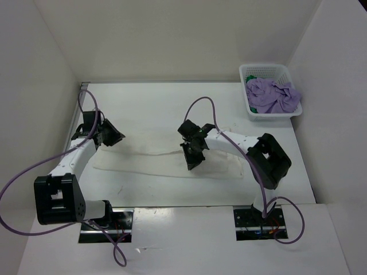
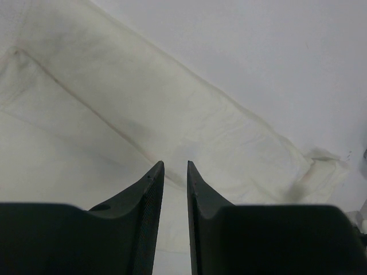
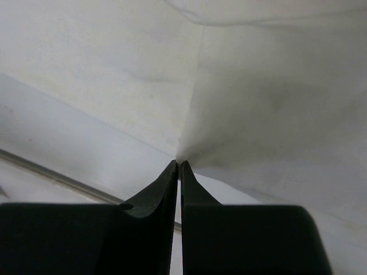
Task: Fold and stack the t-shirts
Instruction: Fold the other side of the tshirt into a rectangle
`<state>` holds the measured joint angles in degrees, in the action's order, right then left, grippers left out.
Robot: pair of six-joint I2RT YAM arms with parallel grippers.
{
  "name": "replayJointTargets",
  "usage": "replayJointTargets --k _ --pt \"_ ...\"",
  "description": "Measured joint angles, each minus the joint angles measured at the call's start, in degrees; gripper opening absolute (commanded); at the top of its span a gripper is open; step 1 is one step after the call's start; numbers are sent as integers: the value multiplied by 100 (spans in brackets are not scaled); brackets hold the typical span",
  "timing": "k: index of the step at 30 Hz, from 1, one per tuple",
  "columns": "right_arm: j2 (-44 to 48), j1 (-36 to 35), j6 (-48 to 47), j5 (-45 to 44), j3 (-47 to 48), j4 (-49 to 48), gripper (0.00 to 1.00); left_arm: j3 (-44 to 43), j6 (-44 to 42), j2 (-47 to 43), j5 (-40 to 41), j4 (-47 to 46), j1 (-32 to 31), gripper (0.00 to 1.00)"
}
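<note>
White t-shirt (image 1: 150, 162) lies flat, middle of the desk (image 1: 143, 106). Right hand (image 3: 178, 164) pinches its edge with the tips only, so the cloth may slip on lifting. Left hand (image 2: 175, 165) is slightly spread and empty, so the shirt may drag askew.

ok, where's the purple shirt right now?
Top view: the purple shirt is bunched in the white basket at the table's far right corner, a bit of green shirt beside it, well away from the white shirt pinched by the right gripper.
</note>
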<state>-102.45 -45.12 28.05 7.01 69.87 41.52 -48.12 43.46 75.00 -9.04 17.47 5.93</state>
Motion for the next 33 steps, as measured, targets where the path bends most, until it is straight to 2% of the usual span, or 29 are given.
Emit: replayJointTargets --k 3,4,5,6,7,9,11,14,15,18,20,21,25,33 --pt "0 0 48 310 0 -48 7 -81 0 0 0 35 33 30" --pt "0 -2 68 372 0 -57 10 -111 2 0 2 37 55 30" --pt "0 0 105 431 -2 -76 15 -146 0 0 2 42 79 30" --pt "0 -2 142 466 -2 -101 29 -179 2 2 2 42 94 30" --pt "0 0 170 505 -7 -129 36 -199 0 2 2 39 107 30" --pt "0 -2 221 584 -9 -173 45 -216 -9 2 24 35 116 30" --pt "2 50 203 614 -9 -177 45 -216 -61 9 24 37 116 32" --pt "164 376 160 708 -96 -219 25 -216 -188 129 85 24 83 32" --pt "271 584 140 713 -140 -223 13 -216 -238 210 149 24 44 32" --pt "577 1357 129 627 -190 -339 2 -232 -313 538 358 -7 -162 27" --pt "647 1698 149 470 -190 -472 0 -367 -413 920 527 2 -310 23" --pt "643 1762 164 411 -190 -544 0 -450 -444 1117 610 9 -367 18" --pt "542 1694 229 361 -181 -782 0 -669 -612 1799 977 7 -466 9" --pt "179 1814 461 35 -76 -1322 0 -927 -754 2328 1370 275 -404 5"
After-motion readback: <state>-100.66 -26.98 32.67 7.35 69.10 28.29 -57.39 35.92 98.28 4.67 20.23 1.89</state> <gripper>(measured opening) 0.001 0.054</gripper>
